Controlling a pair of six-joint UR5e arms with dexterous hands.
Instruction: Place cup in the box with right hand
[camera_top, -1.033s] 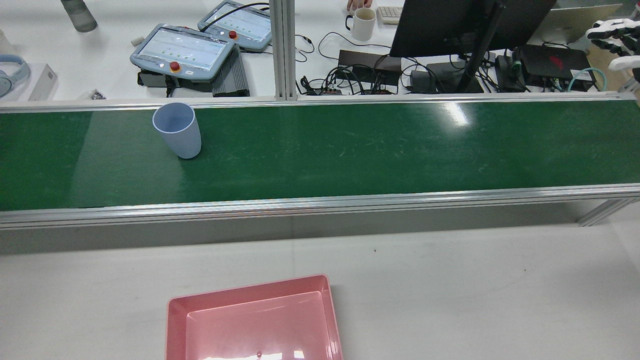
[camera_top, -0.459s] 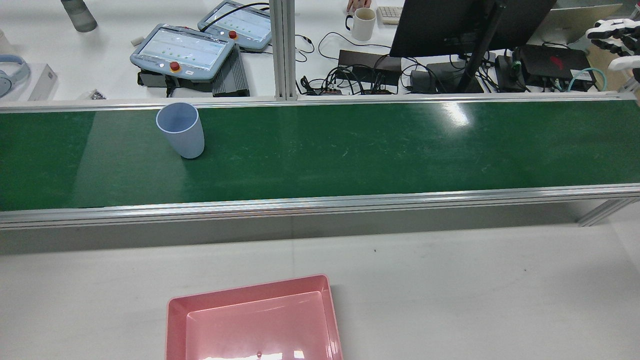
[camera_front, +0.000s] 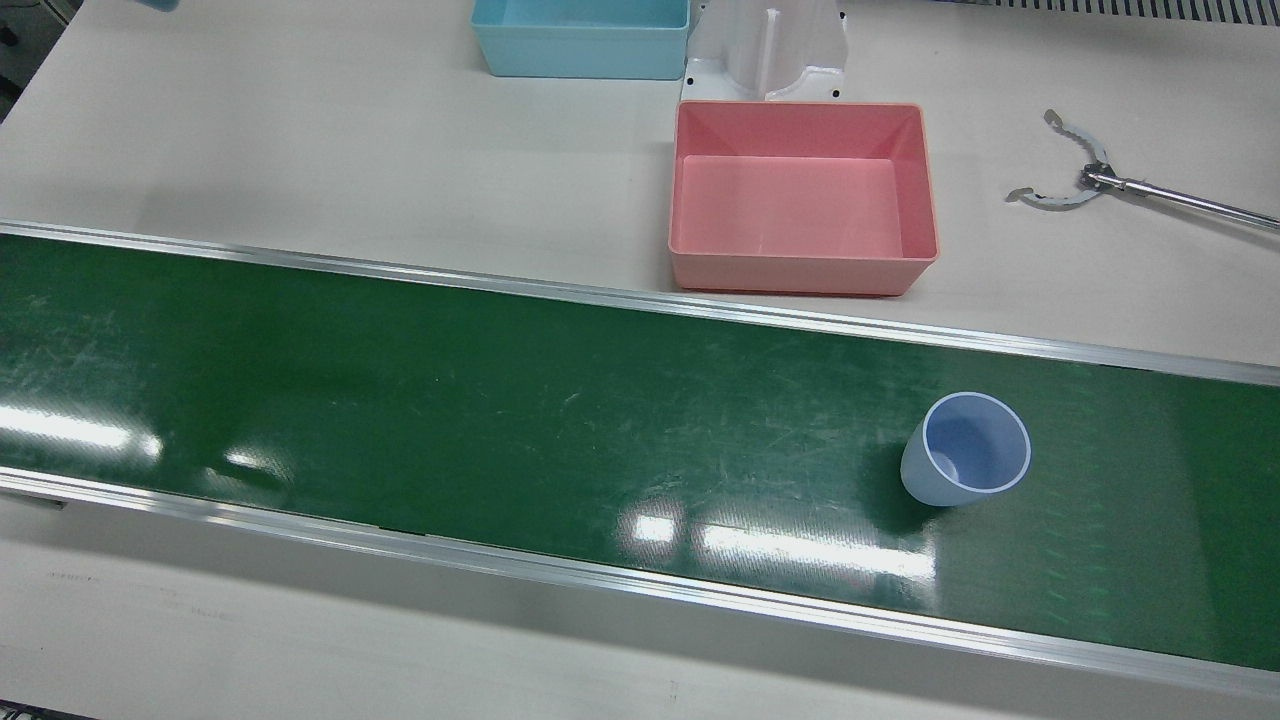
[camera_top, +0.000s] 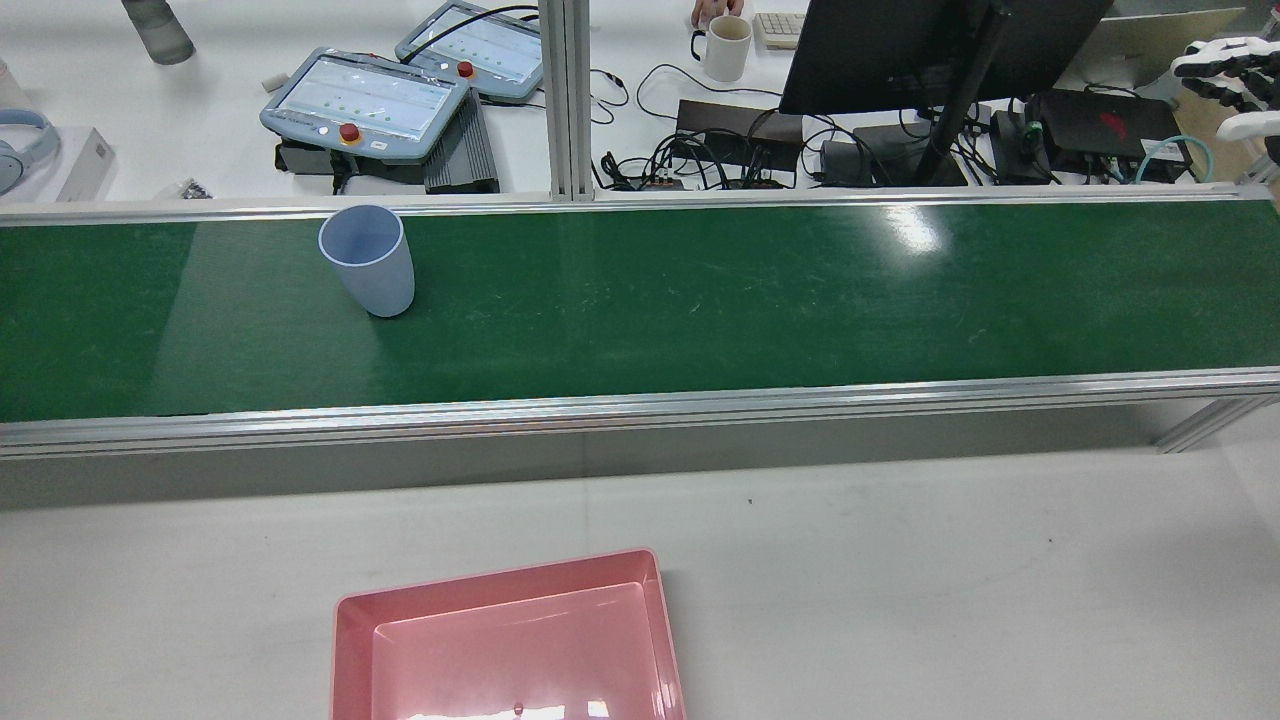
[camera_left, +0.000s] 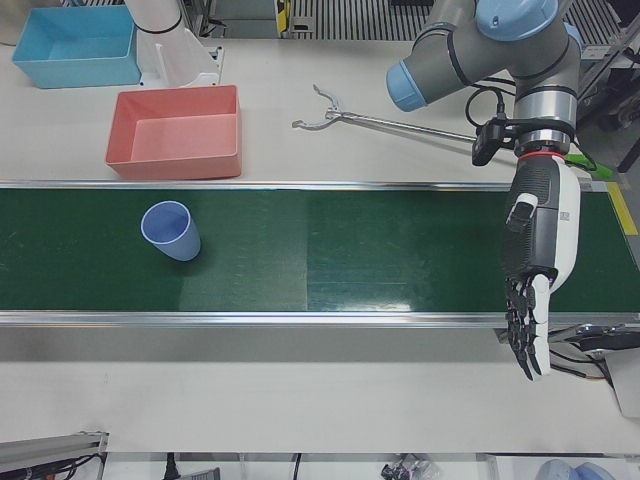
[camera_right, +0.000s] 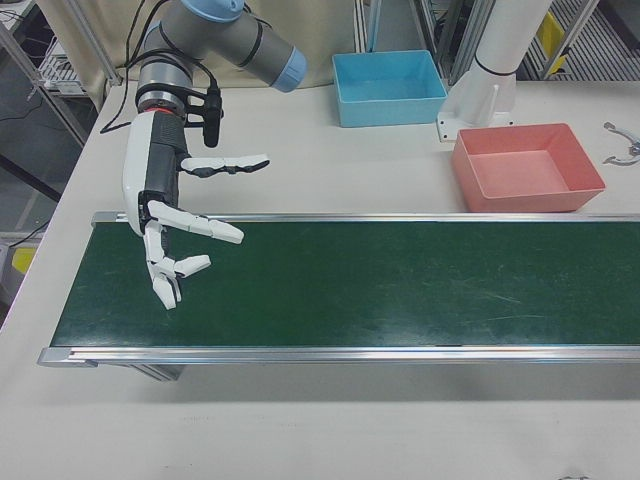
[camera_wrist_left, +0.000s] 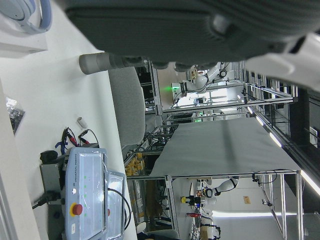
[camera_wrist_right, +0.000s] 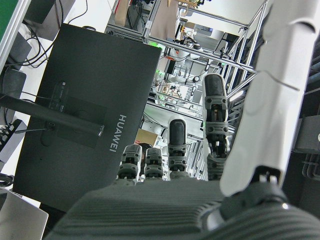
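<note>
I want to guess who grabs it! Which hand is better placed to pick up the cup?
Left, probably. The cup stands on the left hand's half of the belt, while the right hand hangs open at the opposite end.

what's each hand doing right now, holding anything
Left hand: open, fingers extended, holding nothing.
Right hand: open, fingers spread, holding nothing; the cup stands alone on the belt.

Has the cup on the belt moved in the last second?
Yes. In the rear view the blue cup has drifted a little rightward along the green belt, closer to the upright aluminium post behind it, and is still standing.
</note>
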